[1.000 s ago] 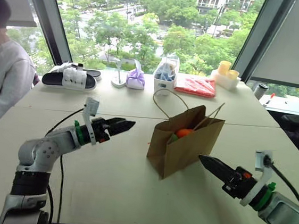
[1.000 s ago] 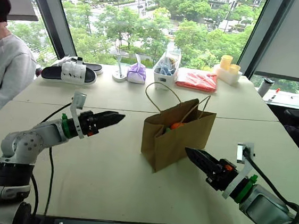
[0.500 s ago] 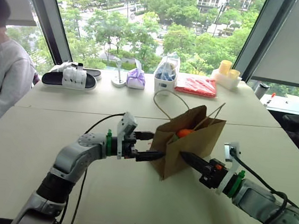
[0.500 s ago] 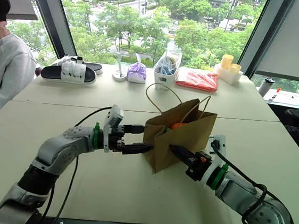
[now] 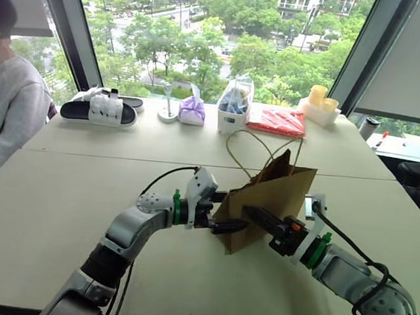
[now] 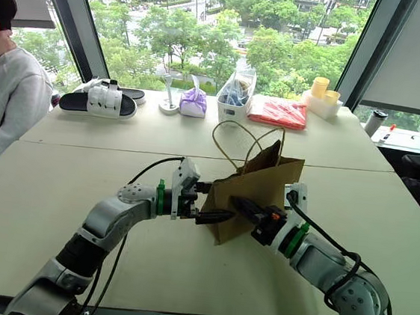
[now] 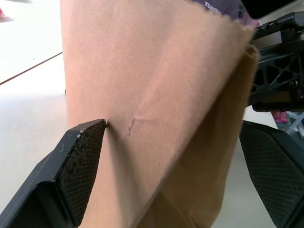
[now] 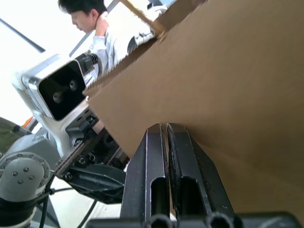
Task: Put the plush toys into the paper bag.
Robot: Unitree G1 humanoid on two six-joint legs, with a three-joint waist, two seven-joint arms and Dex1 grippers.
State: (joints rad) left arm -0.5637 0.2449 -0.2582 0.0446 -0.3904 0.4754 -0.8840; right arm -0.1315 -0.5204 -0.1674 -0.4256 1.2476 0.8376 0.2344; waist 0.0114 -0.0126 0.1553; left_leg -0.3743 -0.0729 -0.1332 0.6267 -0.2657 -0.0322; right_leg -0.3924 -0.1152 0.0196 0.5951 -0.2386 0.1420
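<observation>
Left eye view: spread left gripper (image 5: 235, 218) straddles the paper bag (image 5: 276, 206) around the table's (image 5: 78, 196) middle; clenched, empty right gripper (image 5: 253, 214) presses it. Squeezing may topple it.

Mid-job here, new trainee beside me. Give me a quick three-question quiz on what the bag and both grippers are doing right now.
1. True or false: the left gripper has its fingers spread on either side of the paper bag's corner.
2. How do the right gripper's fingers stand against the bag? A) wide open B) shut together C) clamped on a twine handle
3. Name the dark footwear at the table's far left side.

Key:
1. True; one pad touches the paper, the other stands off beside it.
2. B; they lie pressed together against the bag's face.
3. The sandal with white straps.
</observation>
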